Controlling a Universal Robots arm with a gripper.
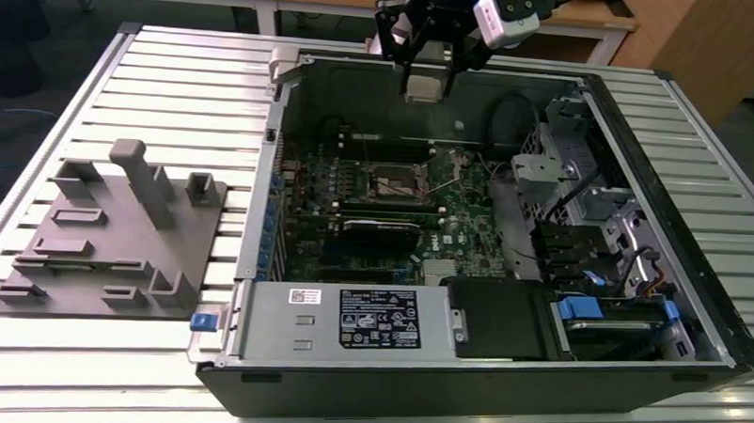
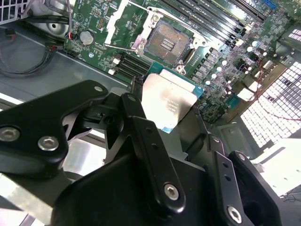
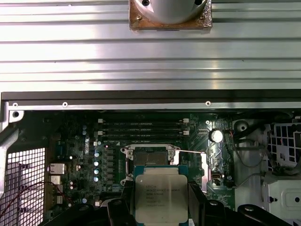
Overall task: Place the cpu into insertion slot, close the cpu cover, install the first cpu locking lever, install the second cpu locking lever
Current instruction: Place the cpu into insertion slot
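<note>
My gripper hangs above the far edge of the open computer case, shut on the cpu. The cpu is a flat square chip with a silvery top and a green rim, pinched by its edges between the black fingers in both wrist views. The insertion slot lies on the green motherboard well below the chip, its dark centre bare. The cpu cover stands swung open beside the slot. A thin locking lever sticks out sideways from it.
Case walls ring the motherboard. Drive bays and cables sit at the exterior view's right, a silver power supply at the front. Long memory slots run beside the socket. A grey fixture plate lies on the slatted table.
</note>
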